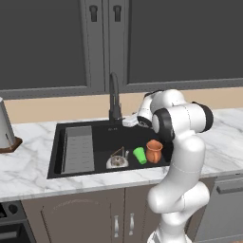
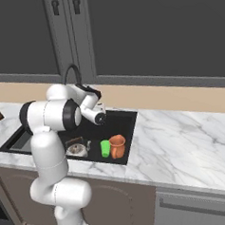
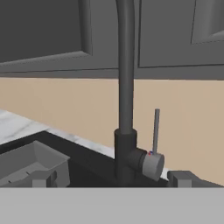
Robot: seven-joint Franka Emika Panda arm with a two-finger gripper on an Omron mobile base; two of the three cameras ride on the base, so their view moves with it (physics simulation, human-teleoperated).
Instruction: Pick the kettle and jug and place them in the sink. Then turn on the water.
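The white marble counter (image 1: 33, 171) ran under dark upper cabinets (image 1: 42, 42), with the black sink (image 1: 59, 142) sunk into it toward the back edge and a tan backsplash (image 1: 57, 107) behind. The white arm (image 1: 182, 161) rose from in front of the counter, folded at the elbow above the sink's right end and reached back and left, so that its wrist lay low over the rear rim of the basin, just right of the faucet (image 1: 114, 97). The gripper (image 3: 111, 179) pointed at the faucet's base; in the hand view its two grey fingertips (image 3: 43, 178) stood far apart — jaws spread wide, nothing between them — with the faucet's column and its side lever (image 3: 155, 127), standing upright from a round grey cap, straight ahead. A grey ribbed tray (image 1: 78, 149) filled the left part of the sink. At the counter's left edge stood a tall whitish appliance (image 1: 4, 126) on a brown base. In the right front part of the basin three things stood in a row: the silver kettle (image 1: 117, 160) leftmost, then a small green cup (image 1: 139, 155), then the terracotta jug (image 1: 154, 151) nearest the right wall, the cup just beside the jug. No stream was visible falling from the spout.
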